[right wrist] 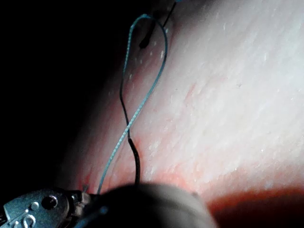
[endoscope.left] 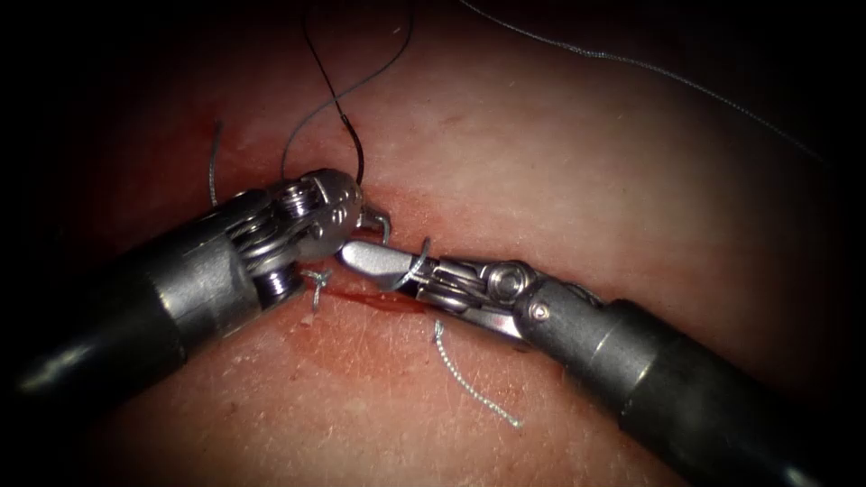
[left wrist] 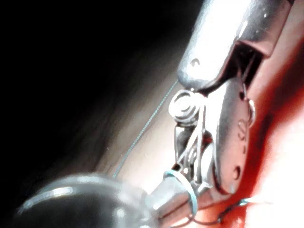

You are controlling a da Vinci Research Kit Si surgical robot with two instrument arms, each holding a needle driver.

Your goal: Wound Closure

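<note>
Pink tissue (endoscope.left: 559,180) fills the background, its cut (endoscope.left: 379,299) wet with red fluid (endoscope.left: 361,298). Needle (endoscope.left: 359,149): dark curve standing above the cut, lower end hidden behind the left hand (endoscope.left: 365,221), which seems pressed together on the thread; whether it enters the tissue I cannot tell. Thread (endoscope.left: 316,108) loops upward. Right hand (endoscope.left: 361,255) lies over the cut, pressed together, thread looped around it.

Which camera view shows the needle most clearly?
The endoscope view: the needle rises as a dark arc from the left tool above the cut. The right wrist view shows a stretch of it with thread crossing; the left wrist view none clearly.
</note>
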